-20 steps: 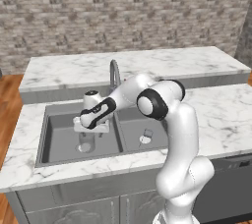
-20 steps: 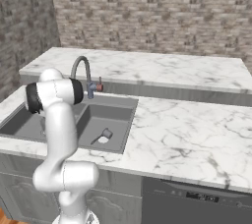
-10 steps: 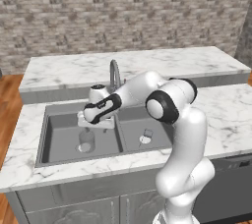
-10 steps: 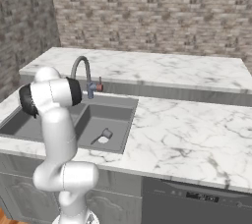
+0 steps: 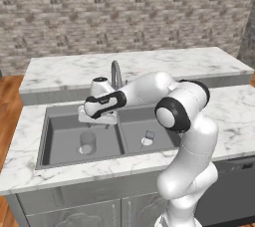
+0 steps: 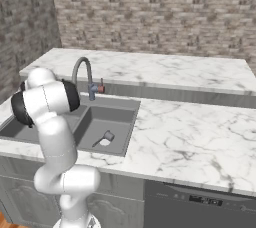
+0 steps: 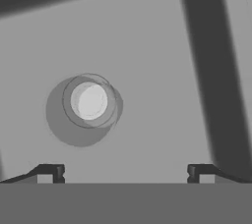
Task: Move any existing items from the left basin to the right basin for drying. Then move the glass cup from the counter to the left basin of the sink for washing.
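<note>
The robot's dark two-finger pincer (image 5: 98,119) hangs over the left basin (image 5: 64,136) of the grey double metal sink (image 5: 46,134), and its two finger tips (image 7: 50,173) stand wide apart with nothing between them. The clear round glass cup (image 5: 87,142) stands upright on the floor of the left basin, right over the round drain hole. In the hand view the glass cup (image 7: 91,101) sits well below the pincer (image 7: 125,174), a little to one side of the middle, and the tips do not touch it. The white arm with dark joints (image 5: 172,111) reaches across from the right side over the wall between the two basins. A small grey cup-like thing (image 5: 149,135) lies tipped over in the right basin (image 5: 164,131), near its drain. In the right base view this small thing (image 6: 108,136) rests on the floor of the right basin too. The curved grey tap (image 6: 85,74) rises behind the sink, from the white marble counter (image 6: 190,137).
</note>
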Robot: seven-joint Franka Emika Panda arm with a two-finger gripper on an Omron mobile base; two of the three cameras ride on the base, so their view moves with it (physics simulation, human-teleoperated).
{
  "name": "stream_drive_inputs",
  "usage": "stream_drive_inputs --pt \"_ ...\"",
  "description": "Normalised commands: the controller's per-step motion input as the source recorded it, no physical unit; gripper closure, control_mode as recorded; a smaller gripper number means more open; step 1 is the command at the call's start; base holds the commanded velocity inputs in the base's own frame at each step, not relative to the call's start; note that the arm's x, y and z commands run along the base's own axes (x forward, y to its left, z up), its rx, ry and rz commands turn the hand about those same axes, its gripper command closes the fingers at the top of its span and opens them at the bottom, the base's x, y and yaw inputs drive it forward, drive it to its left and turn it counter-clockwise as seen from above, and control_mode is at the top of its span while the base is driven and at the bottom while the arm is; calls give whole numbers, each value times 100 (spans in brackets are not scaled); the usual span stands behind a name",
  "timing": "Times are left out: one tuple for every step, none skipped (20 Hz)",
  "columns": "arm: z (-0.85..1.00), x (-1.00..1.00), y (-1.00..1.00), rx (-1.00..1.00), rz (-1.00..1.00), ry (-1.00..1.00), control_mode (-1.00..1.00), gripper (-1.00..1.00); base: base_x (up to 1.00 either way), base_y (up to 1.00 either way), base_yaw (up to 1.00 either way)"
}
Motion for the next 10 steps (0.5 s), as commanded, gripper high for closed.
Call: stream_drive_inputs --pt "49 -23 0 0 0 0 -100 -100 0 0 0" --pt "50 -24 0 0 0 0 -100 -100 0 0 0" --pt "53 -25 0 0 0 0 -100 -100 0 0 0" --pt "50 -25 0 0 0 0 -100 -100 0 0 0" --pt "49 -28 0 0 -1 0 -100 -100 0 0 0" --pt "52 -31 0 0 0 0 -100 -100 0 0 0" --pt "49 -31 0 0 0 0 -100 -100 0 0 0" --pt "49 -29 0 0 -1 0 -100 -100 0 0 0" --pt "45 -32 0 0 -1 0 -100 -100 0 0 0" --pt "45 -33 0 0 0 0 -100 -100 0 0 0"
